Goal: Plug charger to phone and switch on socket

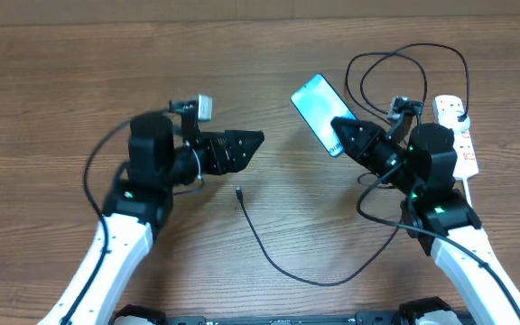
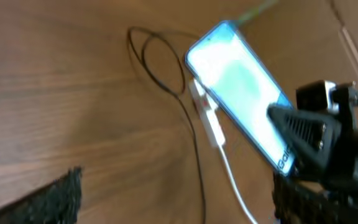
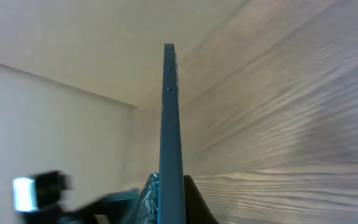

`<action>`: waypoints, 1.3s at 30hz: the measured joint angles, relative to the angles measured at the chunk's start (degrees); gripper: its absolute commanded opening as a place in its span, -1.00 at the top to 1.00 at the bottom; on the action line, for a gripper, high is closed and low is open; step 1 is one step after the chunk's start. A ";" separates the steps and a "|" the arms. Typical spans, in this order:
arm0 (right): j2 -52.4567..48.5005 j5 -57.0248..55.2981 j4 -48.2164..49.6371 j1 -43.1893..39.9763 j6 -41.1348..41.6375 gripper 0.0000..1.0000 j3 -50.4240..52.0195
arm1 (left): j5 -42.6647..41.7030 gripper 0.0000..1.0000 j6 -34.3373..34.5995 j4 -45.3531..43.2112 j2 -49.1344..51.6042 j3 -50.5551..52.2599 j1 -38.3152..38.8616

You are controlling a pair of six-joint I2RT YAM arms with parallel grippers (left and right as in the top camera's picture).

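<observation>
The phone point(image 1: 317, 108), screen lit blue-white, is held tilted off the table by my right gripper point(image 1: 343, 134), which is shut on its near end. In the right wrist view the phone point(image 3: 169, 124) stands edge-on between the fingers point(image 3: 170, 202). The left wrist view shows the phone point(image 2: 235, 87) and the right gripper point(image 2: 312, 134) on it. My left gripper point(image 1: 253, 142) is open and empty, its fingers wide apart in its own view point(image 2: 179, 202). The charger's connector tip point(image 1: 239, 191) lies on the table below the left gripper. Its black cable point(image 1: 287, 264) runs right and loops behind the phone. The socket point(image 1: 459, 131) lies at the far right.
The cable's loops point(image 1: 404, 63) lie on the wood behind the phone and show in the left wrist view point(image 2: 160, 62). The socket point(image 2: 207, 121) and its white cord point(image 2: 235, 180) show there too. The brown wooden table point(image 1: 79, 81) fills the view.
</observation>
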State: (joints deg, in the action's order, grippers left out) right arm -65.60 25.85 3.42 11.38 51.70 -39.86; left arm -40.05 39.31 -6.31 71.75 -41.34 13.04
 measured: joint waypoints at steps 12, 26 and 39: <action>-12.46 3.98 19.02 9.18 9.29 0.93 -0.11 | -2.99 -0.99 24.41 -38.53 10.62 8.46 0.00; -21.05 1.25 31.36 16.33 15.43 0.92 -0.11 | -0.42 -0.99 43.34 -65.48 21.79 8.55 0.00; -21.05 -6.82 34.12 19.82 15.82 0.93 -0.11 | 2.58 -0.85 52.30 -71.80 22.25 8.55 0.00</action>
State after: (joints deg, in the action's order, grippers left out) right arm -86.65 19.03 37.54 31.20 67.53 -39.97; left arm -37.47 91.61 -78.11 94.00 -32.80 13.04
